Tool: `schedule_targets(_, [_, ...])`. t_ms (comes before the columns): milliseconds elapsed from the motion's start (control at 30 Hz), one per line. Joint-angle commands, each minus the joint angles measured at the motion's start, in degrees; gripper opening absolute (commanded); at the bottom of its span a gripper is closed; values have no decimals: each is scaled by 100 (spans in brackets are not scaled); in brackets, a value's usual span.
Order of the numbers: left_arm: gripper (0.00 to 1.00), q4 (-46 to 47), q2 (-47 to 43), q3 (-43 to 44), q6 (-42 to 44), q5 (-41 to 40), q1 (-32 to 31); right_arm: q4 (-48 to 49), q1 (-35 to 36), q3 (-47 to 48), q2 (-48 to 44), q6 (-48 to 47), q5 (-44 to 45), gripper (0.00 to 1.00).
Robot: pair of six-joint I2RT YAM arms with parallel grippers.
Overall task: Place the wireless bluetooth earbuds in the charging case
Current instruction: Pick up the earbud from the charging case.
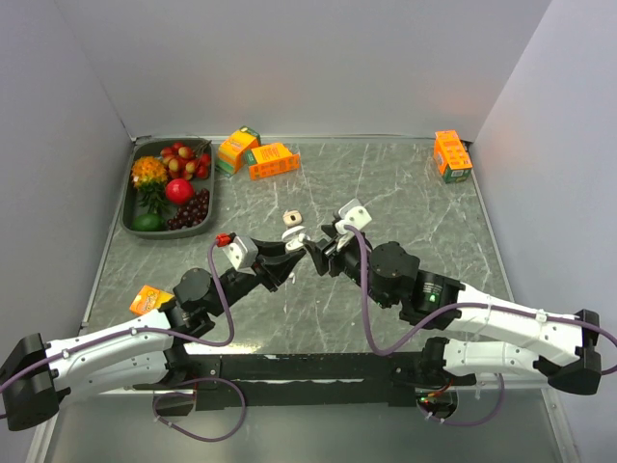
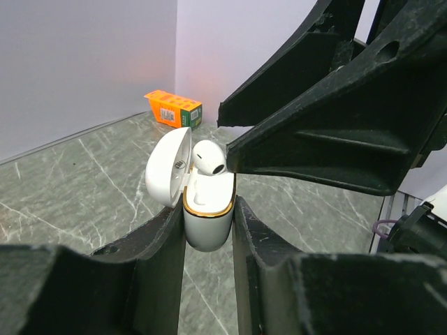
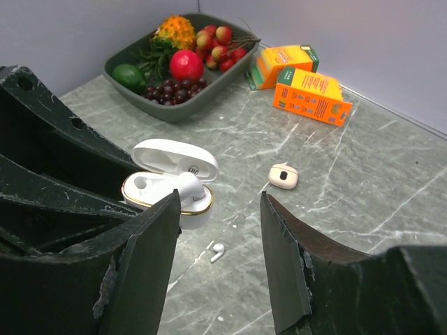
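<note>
My left gripper [image 2: 208, 209] is shut on the white charging case [image 2: 207, 216], which has a gold rim and stands upright above the table with its lid [image 2: 167, 171] open. One white earbud [image 2: 208, 157] sits in a slot of the case, its head poking out. My right gripper [image 3: 220, 199] is open just beside the case [image 3: 167, 199], with nothing between its fingers [image 3: 143, 251]. One fingertip [image 2: 234, 145] is close to the earbud [image 3: 187, 187]. A second earbud [image 3: 217, 252] lies loose on the marble table under the right gripper. The top view shows both grippers meeting mid-table [image 1: 307, 246].
A small beige case [image 3: 283, 176] lies on the table beyond the grippers. A dark tray [image 1: 135, 207] of fruit stands at the back left. Orange boxes lie at the back centre [image 1: 273, 160], the back right [image 1: 451, 154] and near the left arm [image 1: 149, 299].
</note>
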Motion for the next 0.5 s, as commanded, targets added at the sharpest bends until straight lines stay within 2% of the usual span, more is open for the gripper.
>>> schedule_targets(0, [1, 385, -110, 12, -14, 65, -15, 13, -15, 376, 78, 29, 79, 58])
schedule_targets(467, [1, 376, -119, -32, 21, -41, -14, 127, -15, 210, -291, -15, 308, 64])
